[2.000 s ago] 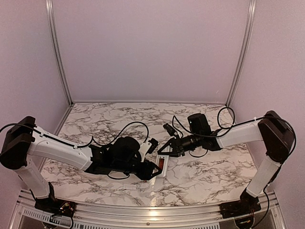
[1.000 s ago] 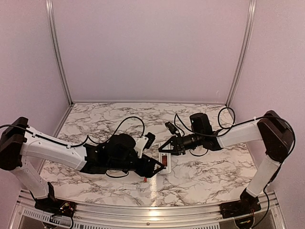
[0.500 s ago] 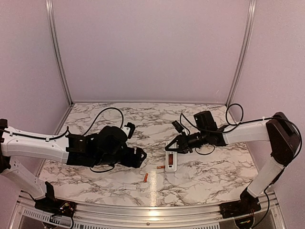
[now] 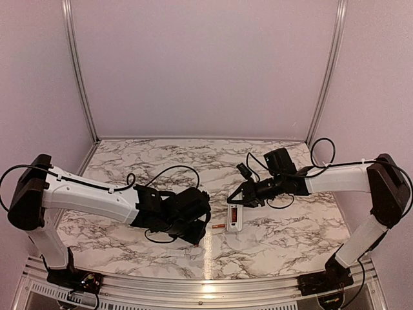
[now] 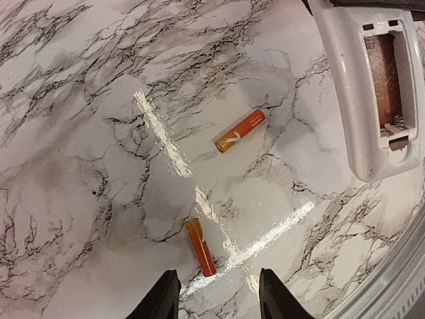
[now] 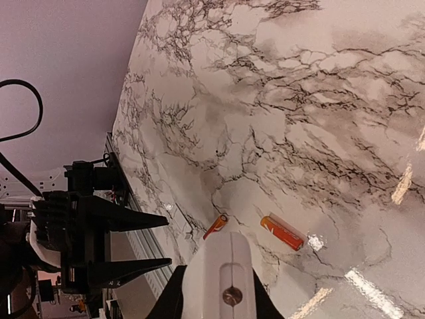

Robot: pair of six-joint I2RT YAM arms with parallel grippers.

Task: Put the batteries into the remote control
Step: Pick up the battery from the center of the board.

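The white remote control [image 4: 233,217] is held back-up above the marble, its battery recess [image 5: 388,80] open and empty. My right gripper [image 6: 219,292] is shut on the remote's far end [image 6: 224,266]. Two orange batteries lie loose on the table left of the remote. One battery [image 5: 240,130] lies close to the remote [image 5: 372,86] and also shows in the top view [image 4: 218,226]. The other battery [image 5: 200,247] lies just ahead of my left gripper [image 5: 219,300]. That gripper is open, hovering above the table with nothing between its fingers [image 5: 165,296]. Both batteries [image 6: 215,226] [image 6: 282,232] show past the remote's tip.
The aluminium rail [image 4: 206,284] of the table's near edge runs close behind the batteries and shows at the corner [image 5: 398,279]. Pale walls with metal posts [image 4: 79,71] enclose the back and sides. Black cables [image 4: 174,171] loop over both arms.
My left arm has swung back in from the left, and its gripper, narrower than before, now hovers at the nearer battery. The right gripper still holds the remote, hardly moved.
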